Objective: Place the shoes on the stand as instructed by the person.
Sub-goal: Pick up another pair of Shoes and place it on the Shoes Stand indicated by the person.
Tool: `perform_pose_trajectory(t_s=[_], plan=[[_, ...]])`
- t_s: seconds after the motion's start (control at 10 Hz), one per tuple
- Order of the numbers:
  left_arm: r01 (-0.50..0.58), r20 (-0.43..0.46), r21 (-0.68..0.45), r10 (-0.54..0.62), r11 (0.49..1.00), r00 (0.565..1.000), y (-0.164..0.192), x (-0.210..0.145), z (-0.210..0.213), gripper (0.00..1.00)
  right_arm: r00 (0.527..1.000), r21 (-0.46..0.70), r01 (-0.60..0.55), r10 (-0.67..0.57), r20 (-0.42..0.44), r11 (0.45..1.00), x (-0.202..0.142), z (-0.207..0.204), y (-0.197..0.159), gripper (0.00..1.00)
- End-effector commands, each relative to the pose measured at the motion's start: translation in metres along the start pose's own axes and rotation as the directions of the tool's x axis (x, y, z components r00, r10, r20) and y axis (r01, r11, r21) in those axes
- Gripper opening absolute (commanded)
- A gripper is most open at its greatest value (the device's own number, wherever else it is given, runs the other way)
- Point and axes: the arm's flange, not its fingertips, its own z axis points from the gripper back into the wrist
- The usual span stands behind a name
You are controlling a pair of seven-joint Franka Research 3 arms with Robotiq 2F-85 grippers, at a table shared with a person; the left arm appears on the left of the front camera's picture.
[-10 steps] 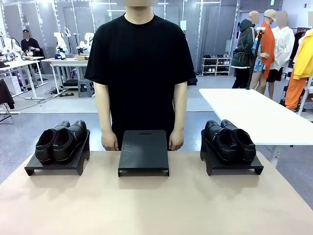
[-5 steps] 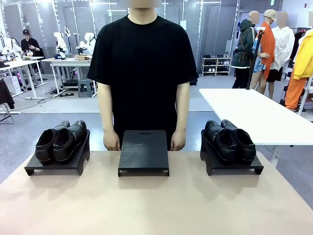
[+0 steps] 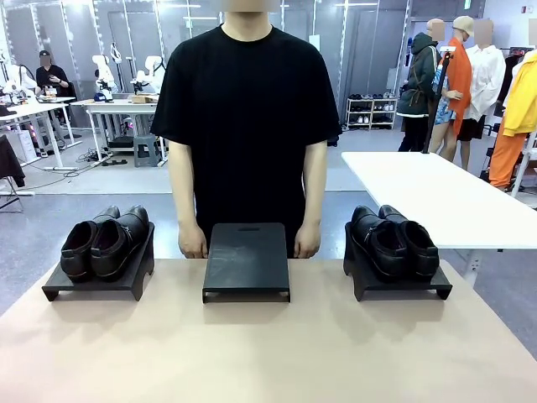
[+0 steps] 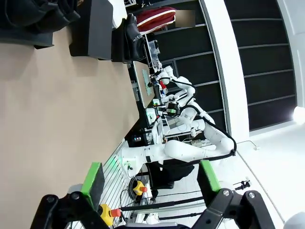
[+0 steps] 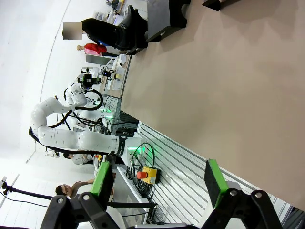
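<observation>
One pair of black shoes (image 3: 105, 243) rests on the left stand (image 3: 96, 284), and a second pair of shoes (image 3: 394, 242) on the right stand (image 3: 403, 287). The middle stand (image 3: 246, 262) is bare. The person (image 3: 245, 126) stands behind it, a hand at the table edge on each side. In the left wrist view my left gripper (image 4: 150, 179) is open and holds nothing; the near shoes (image 4: 33, 14), the middle stand (image 4: 93, 28) and the far shoes (image 4: 133, 34) lie beyond it. In the right wrist view my right gripper (image 5: 158, 179) is open and holds nothing, far from the middle stand (image 5: 159, 19).
The tan table (image 3: 268, 353) has wide bare room in front of the three stands. A white table (image 3: 436, 193) stands off to the back right. Each wrist view shows the other white arm (image 4: 190, 150) (image 5: 71, 136) at the robot's side.
The person has shifted slightly to the right, hands still at the table edge. Shoes and stands have not moved.
</observation>
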Motion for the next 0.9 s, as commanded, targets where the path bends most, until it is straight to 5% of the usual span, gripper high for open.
perform_pose_trajectory(t_s=[0.0,0.8], plan=[[0.010,0.000,-0.008,-0.010,1.000,1.000,-0.0020,-0.0016,-0.0007,1.00,1.000,0.008,0.007,-0.007,0.015,1.000,0.0013,0.0003,0.0047,0.98],[0.010,0.000,-0.008,-0.010,1.000,1.000,-0.0020,-0.0016,-0.0007,1.00,1.000,0.008,0.007,-0.007,0.015,1.000,0.0013,0.0003,0.0047,0.98]])
